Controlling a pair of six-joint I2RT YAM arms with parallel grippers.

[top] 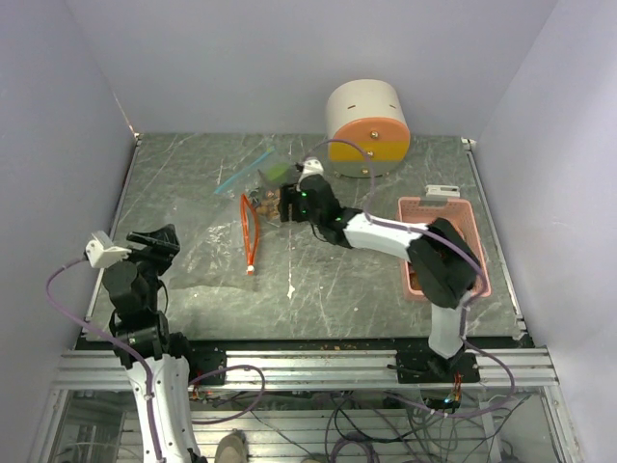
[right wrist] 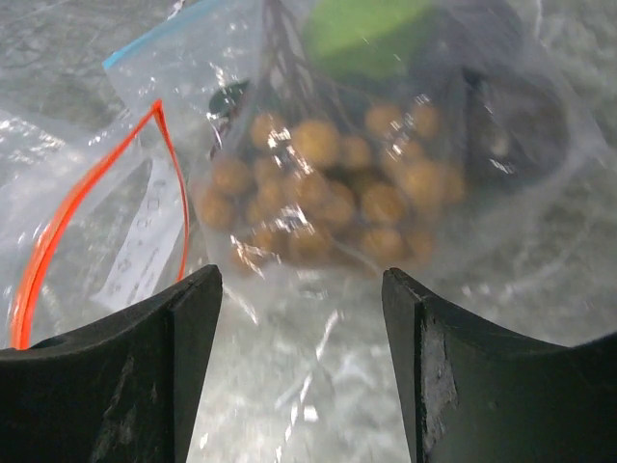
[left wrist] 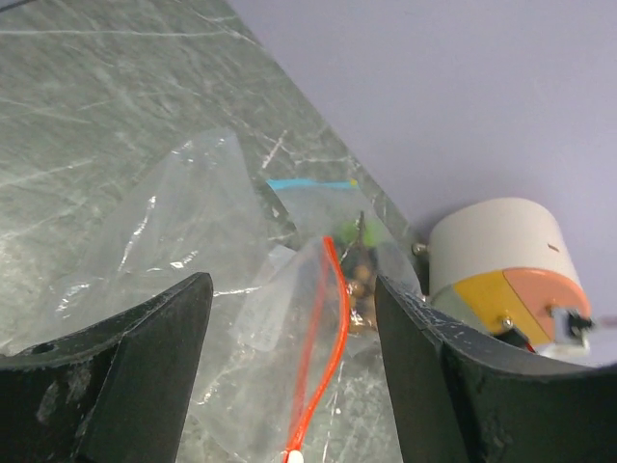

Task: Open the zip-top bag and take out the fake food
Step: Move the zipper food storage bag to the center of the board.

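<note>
While the right gripper (right wrist: 301, 289) stands with jaws apart and empty just short of the bag (right wrist: 145, 241), the tan grapes (right wrist: 328, 193) and green piece (right wrist: 366, 34) lie inside it, behind the film. The orange zip (right wrist: 58, 231) gapes to one side on another, empty bag, so the reach should, I judge, enter through the blue-zipped mouth rather than press on plastic. The left gripper (left wrist: 294, 289), also apart and empty, could pin a loose corner.

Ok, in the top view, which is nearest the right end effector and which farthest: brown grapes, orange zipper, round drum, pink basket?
1. Brown grapes, just off the right end effector's tips.
2. Orange zipper, slightly left.
3. Round drum, at the back wall.
4. Pink basket, far right side.
</note>
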